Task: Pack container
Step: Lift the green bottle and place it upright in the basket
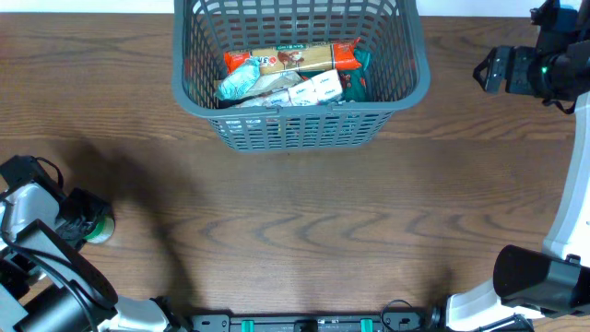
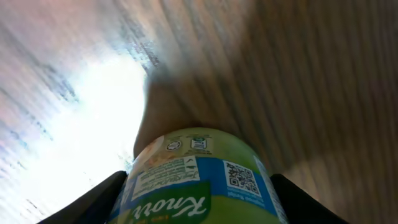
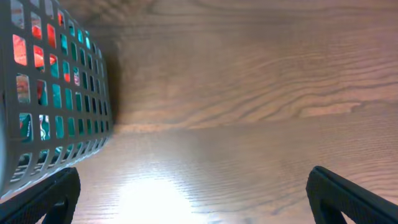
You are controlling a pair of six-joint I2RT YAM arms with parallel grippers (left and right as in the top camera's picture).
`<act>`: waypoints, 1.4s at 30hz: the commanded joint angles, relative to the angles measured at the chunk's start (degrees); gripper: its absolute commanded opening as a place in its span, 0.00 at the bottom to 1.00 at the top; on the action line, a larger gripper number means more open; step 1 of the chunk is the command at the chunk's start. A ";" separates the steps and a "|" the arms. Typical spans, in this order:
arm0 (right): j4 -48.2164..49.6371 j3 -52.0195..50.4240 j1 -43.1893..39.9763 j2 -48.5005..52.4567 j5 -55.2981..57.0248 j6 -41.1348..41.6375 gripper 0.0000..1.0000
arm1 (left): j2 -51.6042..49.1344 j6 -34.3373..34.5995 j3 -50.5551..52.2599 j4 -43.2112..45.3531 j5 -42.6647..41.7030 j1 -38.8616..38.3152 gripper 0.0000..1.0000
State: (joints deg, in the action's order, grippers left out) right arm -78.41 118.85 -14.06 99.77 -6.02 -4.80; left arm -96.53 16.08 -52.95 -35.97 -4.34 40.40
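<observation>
Left gripper (image 2: 198, 180) clamped on Knorr tub (image 2: 199, 163), a finger on each side: likely rigid, light, slick-labelled, so keep your mid-body hold; right gripper (image 3: 193, 177) spread, empty.

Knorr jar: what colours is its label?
The Knorr jar label is green with a blue band; left wrist view shows it best.

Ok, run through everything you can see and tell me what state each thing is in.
Basket: upright, open-topped, partly filled.
Food packets: lying inside the basket.
Knorr jar: clamped between the left jaws.
Left jaws: shut on the jar.
Right jaws: open, empty.
</observation>
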 commanded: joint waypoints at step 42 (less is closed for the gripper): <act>-2.08 -0.09 0.26 0.35 -0.48 0.48 0.99 | -18.97 -75.34 -66.23 -2.08 0.66 -57.11 0.06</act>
State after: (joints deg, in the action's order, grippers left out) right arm -80.31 118.80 -14.06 99.77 -6.04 -4.80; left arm -112.16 -54.89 -118.61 -38.59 -4.12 -17.32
